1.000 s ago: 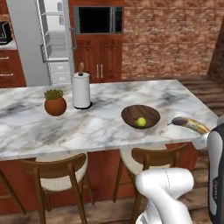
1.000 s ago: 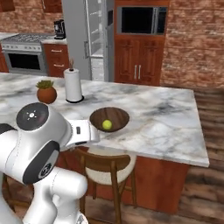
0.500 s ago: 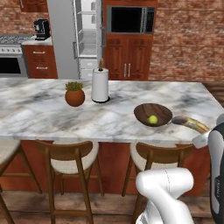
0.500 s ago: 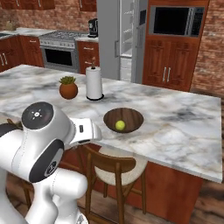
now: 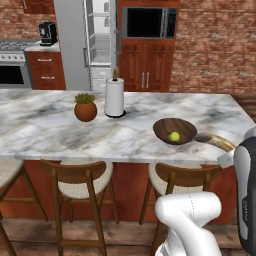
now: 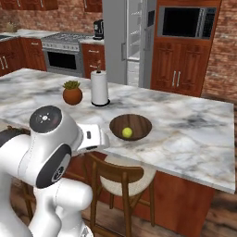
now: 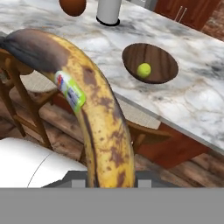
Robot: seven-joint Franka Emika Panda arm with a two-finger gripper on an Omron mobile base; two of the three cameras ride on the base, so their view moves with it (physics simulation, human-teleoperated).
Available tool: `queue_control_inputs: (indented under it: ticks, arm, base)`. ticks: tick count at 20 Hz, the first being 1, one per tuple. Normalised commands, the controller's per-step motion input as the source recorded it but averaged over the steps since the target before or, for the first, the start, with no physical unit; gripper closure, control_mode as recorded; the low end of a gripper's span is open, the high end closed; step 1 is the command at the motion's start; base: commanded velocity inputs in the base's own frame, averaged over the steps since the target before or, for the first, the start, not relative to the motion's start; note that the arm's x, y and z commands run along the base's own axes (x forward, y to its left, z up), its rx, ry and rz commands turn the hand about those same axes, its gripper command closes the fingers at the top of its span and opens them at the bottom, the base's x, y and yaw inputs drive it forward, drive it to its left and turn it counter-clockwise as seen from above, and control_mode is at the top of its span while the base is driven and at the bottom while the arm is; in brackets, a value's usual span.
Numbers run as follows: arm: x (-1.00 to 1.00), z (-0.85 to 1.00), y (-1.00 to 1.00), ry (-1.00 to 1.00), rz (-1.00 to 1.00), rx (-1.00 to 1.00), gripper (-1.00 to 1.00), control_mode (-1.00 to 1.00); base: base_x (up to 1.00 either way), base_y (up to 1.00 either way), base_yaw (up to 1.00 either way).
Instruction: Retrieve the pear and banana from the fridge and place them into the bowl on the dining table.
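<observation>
One fruit left: gripper (image 7: 105, 181) clenched on banana (image 7: 87, 113); carry over bowl (image 7: 150, 62) (pear (image 7: 143, 70) inside), release low.

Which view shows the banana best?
Hand view: the banana runs large up the frame, sticker and brown spots clear. Left base view catches it right of the bowl. Right base view: cannot tell.

Dining table (image 5: 60, 130), veined marble top. Directly on it: terracotta plant pot (image 5: 85, 108) at 10 o'clock; paper-towel roll (image 5: 114, 97) just beside, 11 o'clock; bowl (image 5: 174, 131) at 3 o'clock.
</observation>
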Motion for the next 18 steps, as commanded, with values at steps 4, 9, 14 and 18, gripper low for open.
queue_control_inputs:
  ticks: [4, 9, 14, 18]
  arm:
    - [0.84, -0.03, -0.24, 0.10, 0.00, 0.07, 1.00, -1.00]
    - [0.96, 0.00, -0.23, 0.16, 0.00, 0.09, 1.00, -1.00]
    - [0.96, -0.09, -0.06, 0.02, 0.00, 0.02, 1.00, -1.00]
    - [0.68, -0.27, 0.00, 0.00, -0.01, 0.00, 1.00, -1.00]
  base:
    - [0.00, 0.00, 0.00]
    - [0.00, 0.00, 0.00]
    - [0.00, 0.00, 0.00]
    - [0.00, 0.00, 0.00]
